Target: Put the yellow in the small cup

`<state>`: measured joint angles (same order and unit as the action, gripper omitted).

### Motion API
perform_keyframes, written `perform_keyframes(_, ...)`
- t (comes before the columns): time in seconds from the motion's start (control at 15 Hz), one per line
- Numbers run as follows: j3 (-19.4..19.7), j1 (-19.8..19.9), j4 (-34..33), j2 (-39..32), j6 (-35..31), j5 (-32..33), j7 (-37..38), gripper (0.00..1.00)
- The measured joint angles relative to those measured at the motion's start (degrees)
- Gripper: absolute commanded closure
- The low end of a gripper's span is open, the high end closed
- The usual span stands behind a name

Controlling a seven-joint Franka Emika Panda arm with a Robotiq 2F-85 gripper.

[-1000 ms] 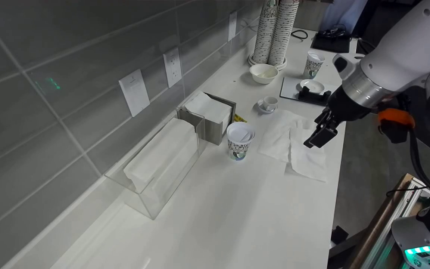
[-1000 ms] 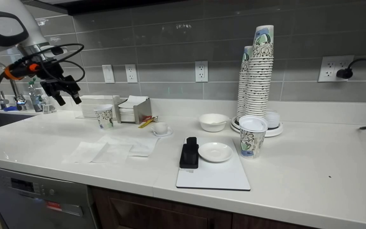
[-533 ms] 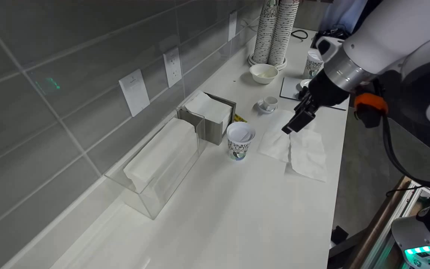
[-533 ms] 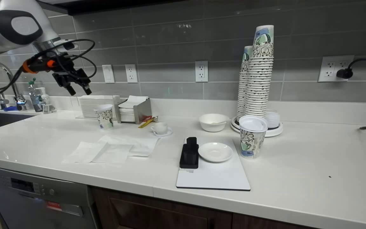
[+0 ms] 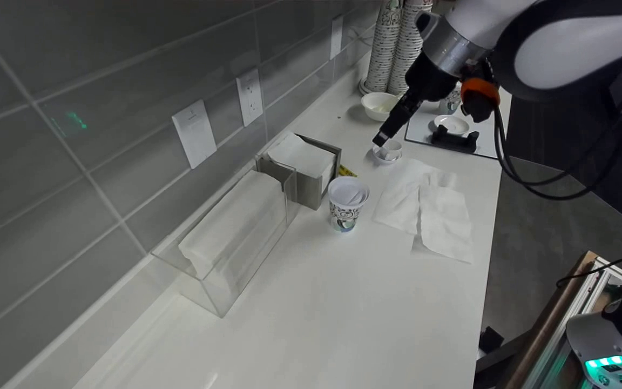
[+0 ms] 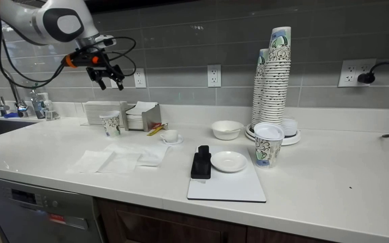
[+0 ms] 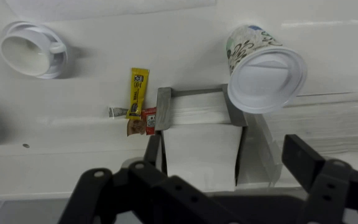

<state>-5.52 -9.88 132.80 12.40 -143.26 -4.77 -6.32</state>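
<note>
White desk (image 5: 343,308), slim yellow packet (image 7: 138,92) lying outside small white teacup (image 7: 26,55)! Black claw (image 6: 112,86) hangs spread, empty; everything remains.

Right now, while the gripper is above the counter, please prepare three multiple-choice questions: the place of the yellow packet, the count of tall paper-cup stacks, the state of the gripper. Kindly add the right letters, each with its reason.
1. Where does the yellow condiment packet lie?
A) in the teacup
B) beside the metal napkin holder
C) in the sink

2. How many tall stacks of paper cups are there?
A) two
B) four
C) six

3. What state is the gripper in?
A) shut on the packet
B) shut and empty
C) open and empty

1 B: the wrist view shows it near the holder.
2 A: two separate columns show in both exterior views.
3 C: in the wrist view its jaws stand apart, nothing held between.
</note>
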Motion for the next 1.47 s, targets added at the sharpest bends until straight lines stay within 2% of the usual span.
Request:
perform_keyframes(0.33,7.7,-0.5,-5.6,-4.3,2.1,-15.8,-19.5,0.00)
perform_keyframes(0.53,9.3,1.3,-8.4,-9.2,2.1,-22.5,-22.9,0.00)
perform_keyframes(0.73,9.1,3.9,-11.4,-15.2,2.1,-28.8,-24.6,0.00)
perform_keyframes(1.07,7.8,6.8,-15.9,-24.3,1.7,-30.3,-23.4,0.00)
perform_keyframes(1.47,7.5,6.8,-16.9,-24.7,1.7,-30.3,-22.9,0.00)
